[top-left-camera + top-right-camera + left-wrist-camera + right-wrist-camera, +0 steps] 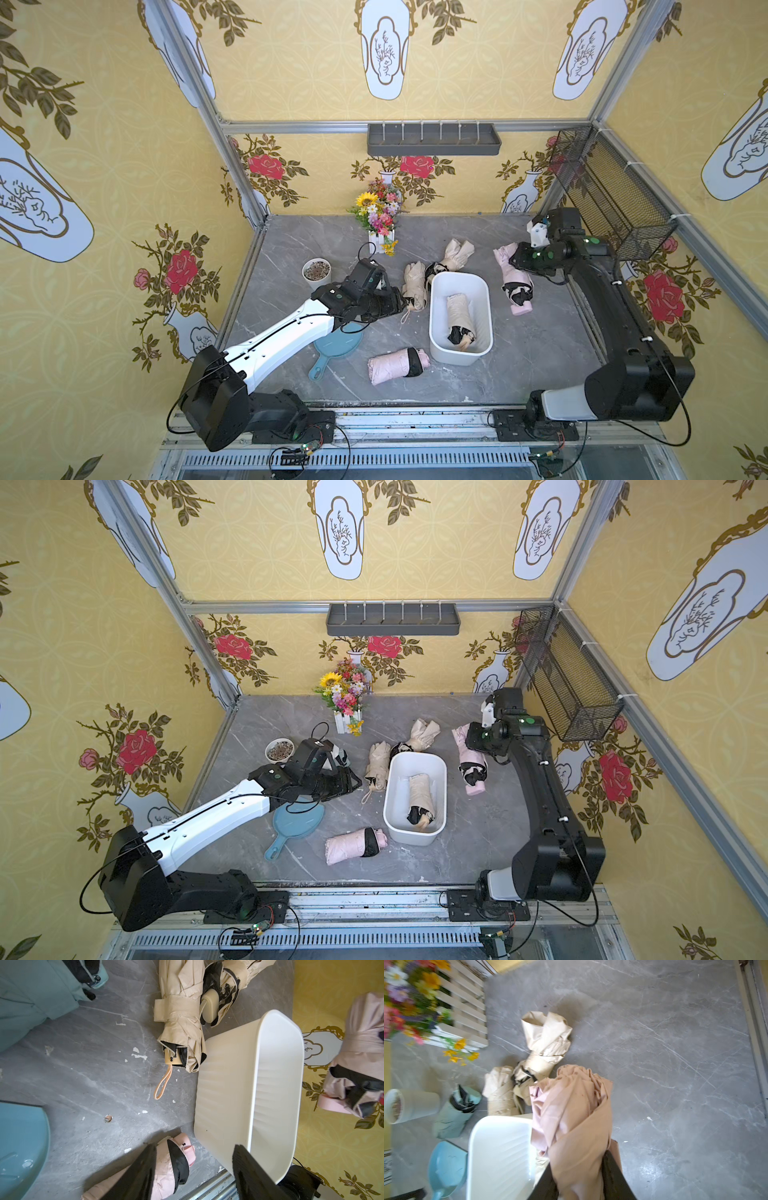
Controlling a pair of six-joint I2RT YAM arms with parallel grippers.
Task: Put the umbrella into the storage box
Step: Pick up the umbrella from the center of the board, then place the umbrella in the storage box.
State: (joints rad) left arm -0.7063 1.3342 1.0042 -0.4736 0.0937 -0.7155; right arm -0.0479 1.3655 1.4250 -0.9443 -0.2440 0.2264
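Umbrellas are only partly stowed. One beige umbrella (458, 316) lies lengthwise on the floor of the storage box (460, 274), and as far as I can see it is the only one inside.

My right gripper (579, 1178) pinches the bunched cloth end of a pink umbrella (513, 277), which sits just beside the box on my right arm's side. I cannot tell whether it is clear of the tabletop (540, 353).

My left gripper (193, 1174) hovers with its jaws spread and nothing between them. It is near a second beige umbrella (414, 284) that lies right beside the box's other long wall.

Three more are outside the box: a third beige umbrella (457, 253) behind it, a second pink umbrella (395, 365) in front of it, and a mint-green umbrella (454, 1111) beside the pebble pot (404, 1105).

I judge one of six done. The pink umbrella in my grip looks next, and it needs lifting over the rim and laying alongside the one already inside.
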